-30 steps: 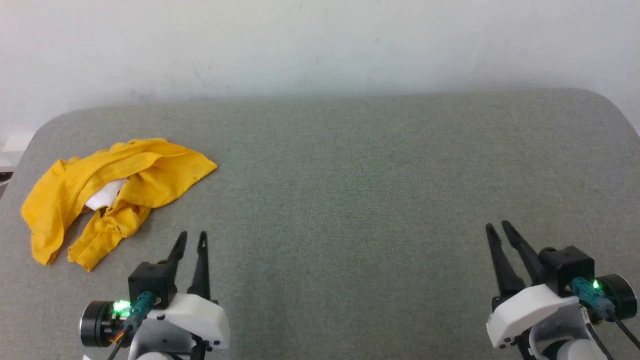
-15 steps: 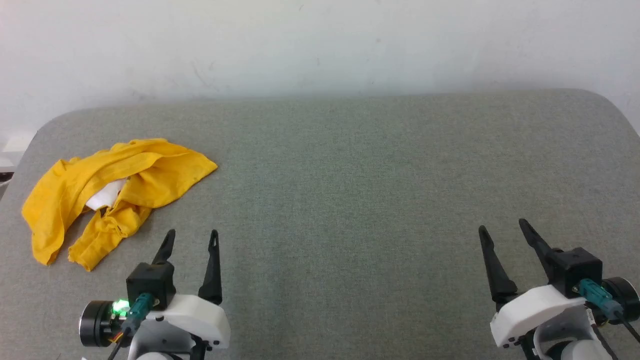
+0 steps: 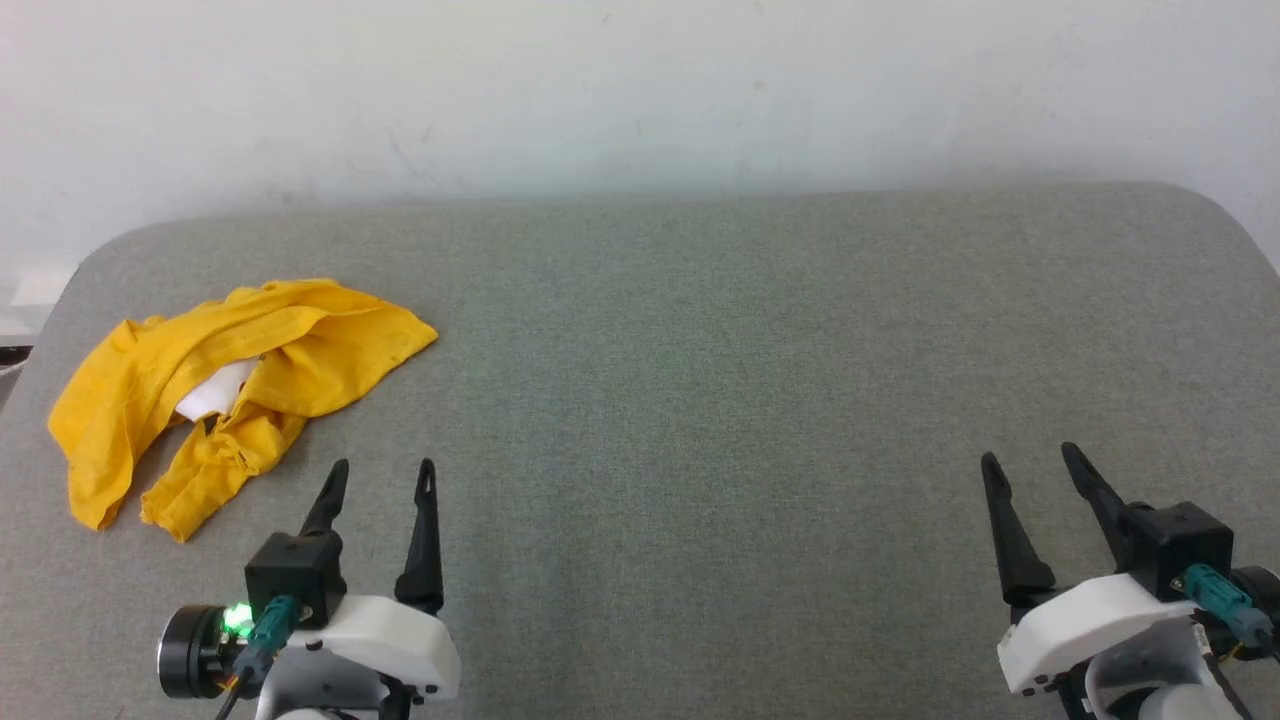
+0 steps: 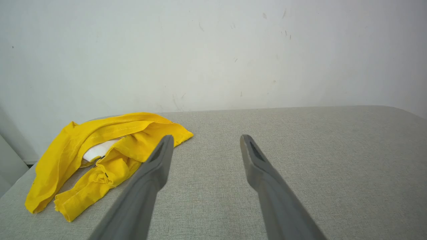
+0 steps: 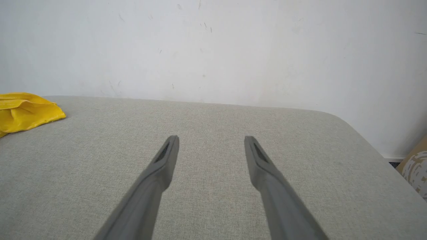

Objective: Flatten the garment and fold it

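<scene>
Garment (image 3: 320, 355) lies crumpled at the far left of the grey padded table (image 3: 700, 330), close to the table's left edge and short of its rounded far-left corner. It is bunched over itself, so neckline and sleeves cannot be told apart. Of any print, a white patch (image 3: 212, 390) shows between the yellow folds, with a small dark mark below it too small to make out. In the right wrist view only a corner of the garment (image 5: 23, 111) shows, cut off by the frame.

The left gripper (image 3: 384, 468) sits near and just right of the cloth, not touching it, fingers spread wide around nothing. The right gripper (image 3: 1030, 455) is well apart at the near right, jaws likewise spread and empty. Between them, and out to the far edge by the white wall (image 3: 640, 90), the table is bare fabric. Beyond the table's right edge a pale patterned shape (image 5: 413, 166) is cut off and unclear.
</scene>
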`<state>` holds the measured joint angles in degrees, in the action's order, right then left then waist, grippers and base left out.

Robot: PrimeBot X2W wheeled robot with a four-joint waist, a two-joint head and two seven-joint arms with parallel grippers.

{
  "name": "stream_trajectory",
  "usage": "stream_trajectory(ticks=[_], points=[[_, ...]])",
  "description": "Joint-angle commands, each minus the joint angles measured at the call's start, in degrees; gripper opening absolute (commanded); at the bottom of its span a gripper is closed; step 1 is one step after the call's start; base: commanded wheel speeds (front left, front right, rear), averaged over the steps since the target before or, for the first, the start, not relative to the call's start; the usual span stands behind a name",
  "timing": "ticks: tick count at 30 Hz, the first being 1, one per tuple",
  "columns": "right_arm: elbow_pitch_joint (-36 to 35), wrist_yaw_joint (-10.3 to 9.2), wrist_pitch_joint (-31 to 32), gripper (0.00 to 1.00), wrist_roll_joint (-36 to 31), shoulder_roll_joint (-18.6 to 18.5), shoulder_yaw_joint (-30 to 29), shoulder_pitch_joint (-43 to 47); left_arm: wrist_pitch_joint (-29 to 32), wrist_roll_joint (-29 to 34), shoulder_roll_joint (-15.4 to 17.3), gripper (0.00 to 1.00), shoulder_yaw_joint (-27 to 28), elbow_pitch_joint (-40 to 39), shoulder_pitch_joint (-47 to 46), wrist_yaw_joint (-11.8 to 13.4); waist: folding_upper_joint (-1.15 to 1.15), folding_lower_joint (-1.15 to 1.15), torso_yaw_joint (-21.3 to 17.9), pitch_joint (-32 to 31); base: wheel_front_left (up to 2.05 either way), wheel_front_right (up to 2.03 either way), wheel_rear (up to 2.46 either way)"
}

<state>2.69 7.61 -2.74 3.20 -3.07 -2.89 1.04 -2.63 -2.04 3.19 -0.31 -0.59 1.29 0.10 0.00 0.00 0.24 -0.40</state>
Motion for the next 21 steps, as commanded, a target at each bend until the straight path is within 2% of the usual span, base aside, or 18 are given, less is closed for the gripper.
stream_trajectory(ticks=[1,21], points=[[0.3,-0.03,-0.5,1.0,0.6,0.0,-0.3,0.2,-0.6,-0.3,-0.1,1.0,0.0,-0.2,1.0,-0.1,0.0,0.0,0.0,0.0,0.0,0.0,0.0],[1.8,-0.05,-2.9,1.0,1.6,0.1,-2.6,0.7,-3.0,-1.9,-0.1,1.0,0.1,0.0,2.2,0.3,0.0,0.0,2.3,-0.8,0.0,0.0,0.0]])
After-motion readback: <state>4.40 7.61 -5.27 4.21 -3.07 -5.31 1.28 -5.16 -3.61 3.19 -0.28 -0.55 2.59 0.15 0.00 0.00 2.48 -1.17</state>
